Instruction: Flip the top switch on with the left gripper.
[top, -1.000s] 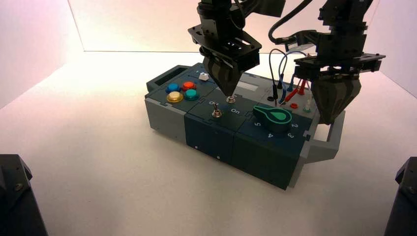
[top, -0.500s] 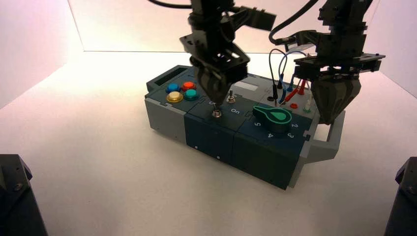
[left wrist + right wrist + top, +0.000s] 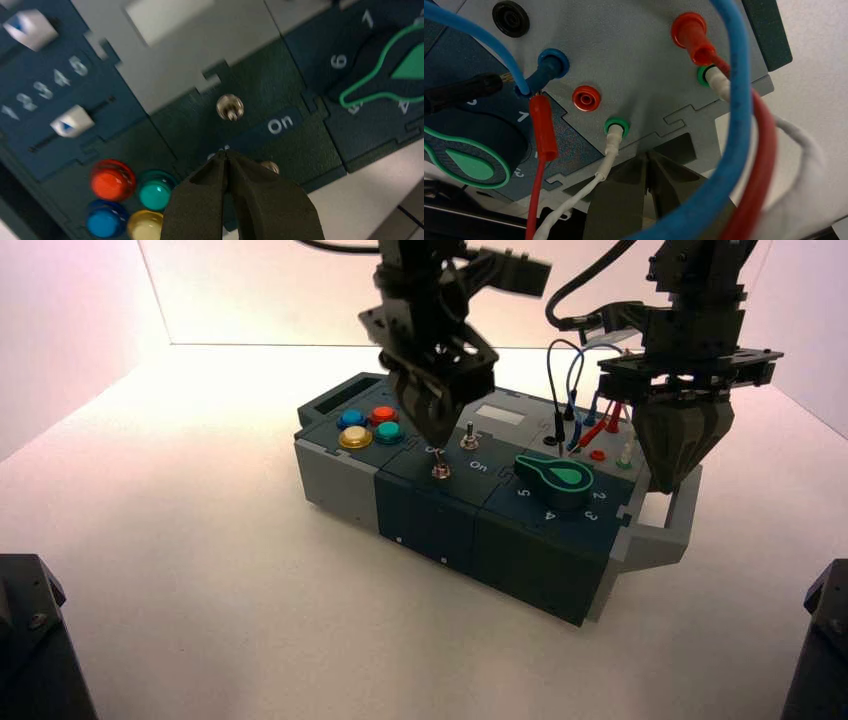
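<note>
The top switch [image 3: 467, 437] is a small metal toggle in the box's dark middle panel, with "On" printed to its right; it also shows in the left wrist view [image 3: 230, 107]. My left gripper [image 3: 437, 436] is shut and empty, its narrow tip just left of that switch, over the panel's left lettering and apart from the lever. In the left wrist view the gripper's tip [image 3: 227, 153] lies between the top switch and the lower toggle [image 3: 270, 167], which is partly hidden behind a finger. My right gripper [image 3: 672, 476] is shut and hangs idle over the box's right end.
Four round buttons, blue [image 3: 351, 419], red [image 3: 384, 414], yellow [image 3: 355, 437] and teal [image 3: 389, 432], sit left of the switches. A green knob [image 3: 556, 478] is to the right. Wires [image 3: 580, 390] are plugged in at the back right. Two sliders [image 3: 72, 125] lie behind the buttons.
My left gripper has moved from right over the top switch to its left side and is still moving, shut. The switch's lever now shows free. The right arm has not moved.
</note>
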Robot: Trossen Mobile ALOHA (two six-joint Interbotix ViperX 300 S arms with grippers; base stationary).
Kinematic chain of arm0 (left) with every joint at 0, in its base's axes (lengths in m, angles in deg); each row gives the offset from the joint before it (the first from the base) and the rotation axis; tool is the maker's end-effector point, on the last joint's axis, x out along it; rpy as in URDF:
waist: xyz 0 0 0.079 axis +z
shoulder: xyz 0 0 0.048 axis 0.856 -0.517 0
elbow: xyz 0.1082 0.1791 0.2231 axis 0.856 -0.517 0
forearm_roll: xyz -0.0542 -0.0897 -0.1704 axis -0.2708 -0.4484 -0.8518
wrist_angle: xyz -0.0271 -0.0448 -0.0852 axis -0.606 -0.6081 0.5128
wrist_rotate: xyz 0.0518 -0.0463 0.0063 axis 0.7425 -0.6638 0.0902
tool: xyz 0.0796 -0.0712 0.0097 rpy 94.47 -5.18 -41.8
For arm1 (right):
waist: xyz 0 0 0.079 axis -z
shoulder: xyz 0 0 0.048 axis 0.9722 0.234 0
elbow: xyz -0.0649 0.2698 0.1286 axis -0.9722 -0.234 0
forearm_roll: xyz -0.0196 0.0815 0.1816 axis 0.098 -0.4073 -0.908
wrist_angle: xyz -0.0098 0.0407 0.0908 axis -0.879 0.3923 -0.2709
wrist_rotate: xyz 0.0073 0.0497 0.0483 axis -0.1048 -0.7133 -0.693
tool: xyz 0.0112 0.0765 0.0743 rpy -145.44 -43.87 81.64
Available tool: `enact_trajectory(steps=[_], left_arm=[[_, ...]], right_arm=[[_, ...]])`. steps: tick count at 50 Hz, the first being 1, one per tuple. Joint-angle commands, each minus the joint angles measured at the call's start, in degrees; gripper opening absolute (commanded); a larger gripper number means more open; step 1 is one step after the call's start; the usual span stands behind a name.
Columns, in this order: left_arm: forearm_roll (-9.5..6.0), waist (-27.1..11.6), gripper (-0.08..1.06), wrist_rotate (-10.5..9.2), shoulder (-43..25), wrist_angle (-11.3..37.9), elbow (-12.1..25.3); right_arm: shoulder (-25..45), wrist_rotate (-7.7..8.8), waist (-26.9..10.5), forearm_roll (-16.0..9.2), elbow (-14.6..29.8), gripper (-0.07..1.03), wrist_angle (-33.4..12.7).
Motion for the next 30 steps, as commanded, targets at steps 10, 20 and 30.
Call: enact_trajectory(steps=[10,20,30], left_arm=[[0.70,0.09,-0.03,0.18,-0.62,0.18,3.69],[1.67,0.09,-0.03,0.09,-1.14,0.18,3.69],[2.37,0.18,-0.03,0.09,-1.58,0.18,4.31]], right_arm=[[0.26,0.09,-0.18,-0.26,0.53,-0.02,0.62],[0.26,0.09,-0.18,-0.26,0.62,-0.02,0.62],[0.26,0.09,-0.18,-0.09,0.70,-0.02,0.62]])
